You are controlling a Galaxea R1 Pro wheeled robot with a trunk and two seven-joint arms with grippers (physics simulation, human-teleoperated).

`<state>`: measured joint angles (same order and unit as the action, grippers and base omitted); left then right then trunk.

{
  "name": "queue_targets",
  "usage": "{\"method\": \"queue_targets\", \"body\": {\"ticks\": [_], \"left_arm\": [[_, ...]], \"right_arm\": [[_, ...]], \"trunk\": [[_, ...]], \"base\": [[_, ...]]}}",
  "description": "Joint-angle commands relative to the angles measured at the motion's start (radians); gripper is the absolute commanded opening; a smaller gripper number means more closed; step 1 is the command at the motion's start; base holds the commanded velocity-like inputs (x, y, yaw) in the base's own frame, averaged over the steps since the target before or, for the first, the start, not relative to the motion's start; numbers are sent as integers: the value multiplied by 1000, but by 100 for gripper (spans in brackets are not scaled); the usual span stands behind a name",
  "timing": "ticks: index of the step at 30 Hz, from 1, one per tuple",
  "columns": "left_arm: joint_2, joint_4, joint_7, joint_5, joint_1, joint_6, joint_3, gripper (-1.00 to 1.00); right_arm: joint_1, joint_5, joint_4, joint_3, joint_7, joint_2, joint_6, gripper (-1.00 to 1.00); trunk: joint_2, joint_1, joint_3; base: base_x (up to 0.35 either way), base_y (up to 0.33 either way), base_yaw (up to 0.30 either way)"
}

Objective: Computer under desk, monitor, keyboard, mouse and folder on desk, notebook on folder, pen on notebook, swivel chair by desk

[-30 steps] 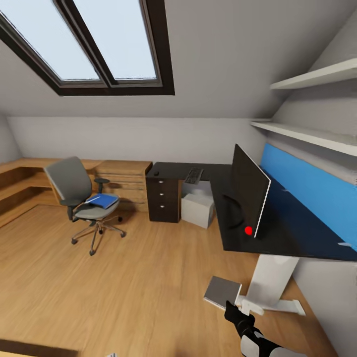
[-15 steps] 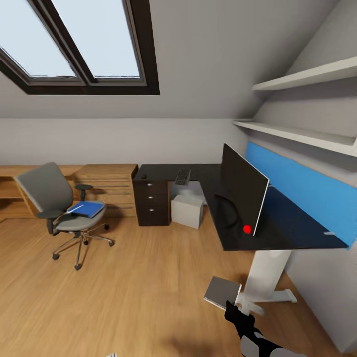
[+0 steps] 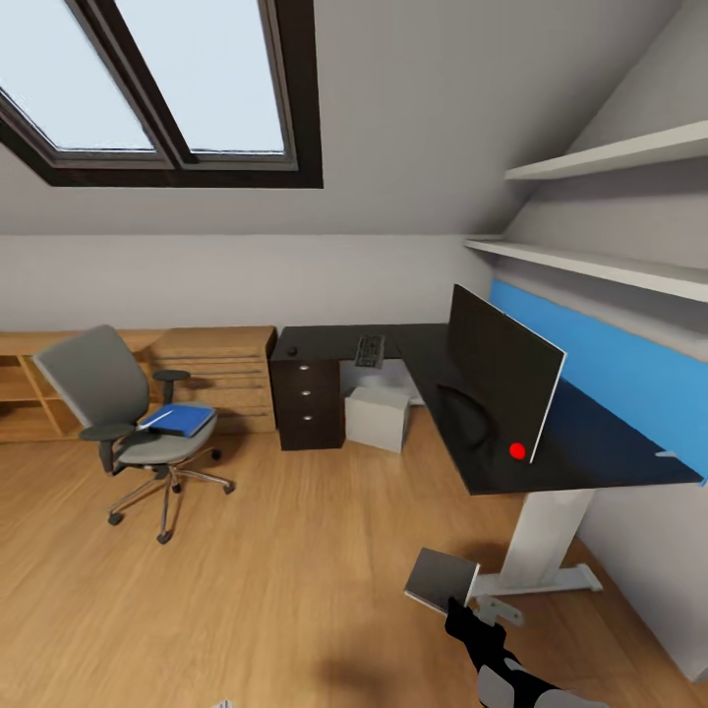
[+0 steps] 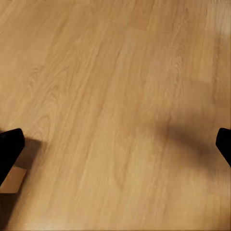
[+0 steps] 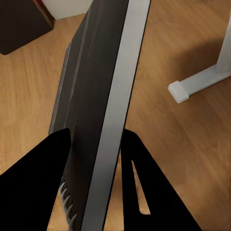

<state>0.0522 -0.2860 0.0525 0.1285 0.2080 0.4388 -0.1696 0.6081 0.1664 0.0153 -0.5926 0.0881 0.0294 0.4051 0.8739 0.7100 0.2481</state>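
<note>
We are looking across an attic bedroom. Our right gripper (image 5: 94, 144) has its jaws clamped on a thin grey notebook (image 3: 442, 580), held on edge above the wooden floor (image 3: 275, 551) near the black tabletop (image 3: 551, 447). It looks light and stiff, so a pinch near its edge should hold, though a flat cover could slip or swing. The left gripper (image 4: 115, 149) has its jaws spread wide over bare floor. The blue folder (image 3: 182, 420) lies on the seat of the swivel chair (image 3: 138, 413), well apart from the tabletop (the notebook's place depends on it). The monitor (image 3: 501, 379) and keyboard (image 3: 369, 350) sit on the tabletop.
</note>
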Motion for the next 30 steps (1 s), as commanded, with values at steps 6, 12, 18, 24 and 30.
{"method": "queue_targets", "body": {"ticks": [6,12,18,24,30], "left_arm": [[0,1,1,10,1,3,4,100],[0,1,1,10,1,3,4,100],[0,1,1,10,1,3,4,100],[0,2,1,10,1,3,4,100],[0,2,1,10,1,3,4,100]], "right_arm": [[1,8,2,-9,1,0,6,-100],[1,8,2,-9,1,0,6,-100],[1,8,2,-9,1,-1,6,-100],[1,8,2,-9,1,-2,6,-100],[1,9,2,-9,1,-1,6,-100]], "trunk": [[1,0,1],[1,0,2],[1,0,4],[1,0,5],[1,0,5]], "base": [[18,169,104],[1,6,250],[69,1,217],[287,0,45],[326,0,8]]}}
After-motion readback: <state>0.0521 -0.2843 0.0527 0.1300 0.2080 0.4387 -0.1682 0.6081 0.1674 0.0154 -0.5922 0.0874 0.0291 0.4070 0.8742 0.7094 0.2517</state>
